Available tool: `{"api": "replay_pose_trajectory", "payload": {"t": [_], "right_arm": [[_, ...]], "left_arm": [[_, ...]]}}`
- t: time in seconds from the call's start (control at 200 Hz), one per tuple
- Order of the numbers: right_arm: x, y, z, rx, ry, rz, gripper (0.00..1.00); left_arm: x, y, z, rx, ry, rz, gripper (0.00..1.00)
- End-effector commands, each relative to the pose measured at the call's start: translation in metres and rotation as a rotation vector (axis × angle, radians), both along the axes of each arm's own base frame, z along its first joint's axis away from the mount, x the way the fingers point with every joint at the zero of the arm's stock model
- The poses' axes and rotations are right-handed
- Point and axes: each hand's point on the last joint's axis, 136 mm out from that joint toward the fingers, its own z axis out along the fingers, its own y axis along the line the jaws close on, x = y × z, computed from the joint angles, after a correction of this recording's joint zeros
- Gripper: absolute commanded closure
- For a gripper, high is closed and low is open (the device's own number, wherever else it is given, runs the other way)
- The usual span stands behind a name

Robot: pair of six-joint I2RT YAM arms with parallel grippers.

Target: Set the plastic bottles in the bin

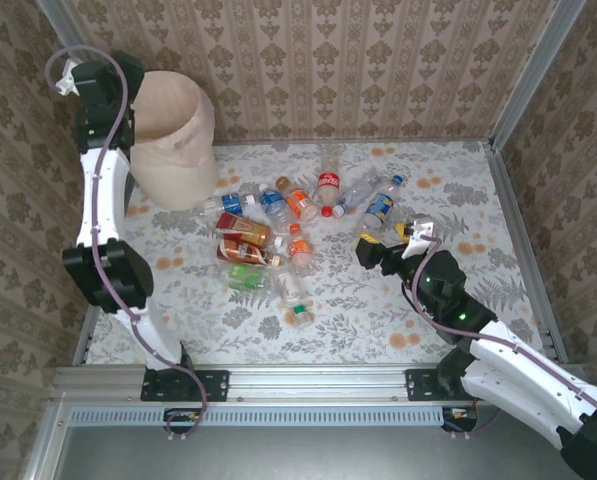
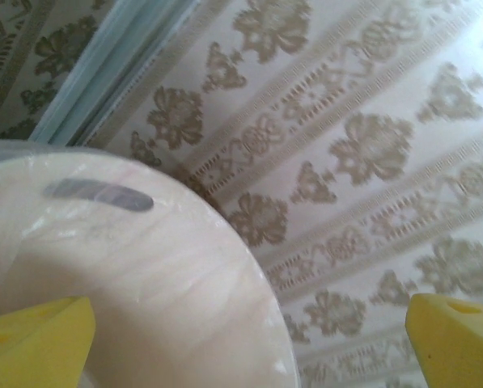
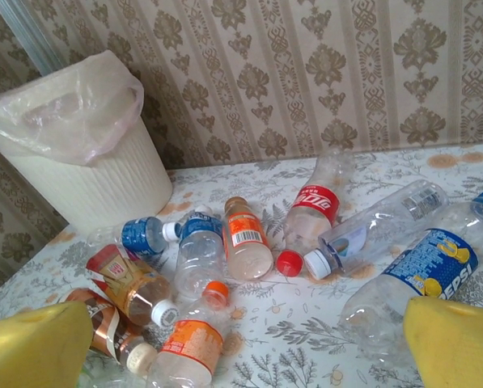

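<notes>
Top view: bin (image 1: 173, 140) sits at the 10 o'clock corner of the table (image 1: 458, 190), leaning a bit, bag liner over the rim. The left arm is raised beside the bin. In the left wrist view the left gripper (image 2: 249, 343) hangs over the bin rim, yellow pads (image 2: 39, 343) spread wide, nothing between them.

The plastic bottles (image 1: 278, 230) lie in a loose pile mid-table, at the bin's 4 o'clock, all on their sides, a dozen or more. Outliers: a red-label bottle (image 1: 328, 185) at the pile's 1 o'clock and a blue-label Pepsi bottle (image 1: 380, 207) at 2 o'clock.

The right gripper (image 1: 376, 250) is well above the table at the pile's 3 o'clock, aimed at it. In the right wrist view its claw is wide apart and empty, with the Pepsi bottle just ahead at its 1 o'clock.

Progress, as a judgement: early. The bin's inside is hidden, so what has gone in cannot be told. Nearly the whole pile is left, and neither claw carries anything. The next pick likely falls to the left arm.
</notes>
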Motion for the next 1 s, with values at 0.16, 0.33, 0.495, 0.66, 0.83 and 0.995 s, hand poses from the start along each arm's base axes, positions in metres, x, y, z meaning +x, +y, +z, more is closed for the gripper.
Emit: {"api": "replay_pose_trajectory", "payload": {"t": [0.16,0.33,0.495,0.66,0.83,0.995], "right_arm": [[0.013,-0.002,-0.011,0.015,0.017,-0.041,0.0],[0.022,-0.001,-0.023,0.009,0.06,-0.056,0.0],[0.03,-0.003,-0.033,0.003,0.091,-0.074,0.0],[0.034,-0.006,-0.042,0.02,0.113,-0.09,0.0],[0.037,-0.01,-0.051,0.023,0.139,-0.102,0.0],[0.037,-0.014,-0.059,0.02,0.154,-0.108,0.0]], "left_arm": [[-0.066,-0.074,-0.017,0.239,0.068,-0.117,0.0],[-0.115,-0.12,-0.063,0.262,0.159,-0.174,0.0],[-0.164,-0.152,-0.121,0.309,0.34,-0.188,0.0],[-0.208,-0.166,-0.191,0.288,0.599,-0.222,0.0],[-0.259,-0.173,-0.253,0.203,0.868,-0.197,0.0],[-0.294,-0.186,-0.302,0.032,1.038,-0.157,0.0]]}}
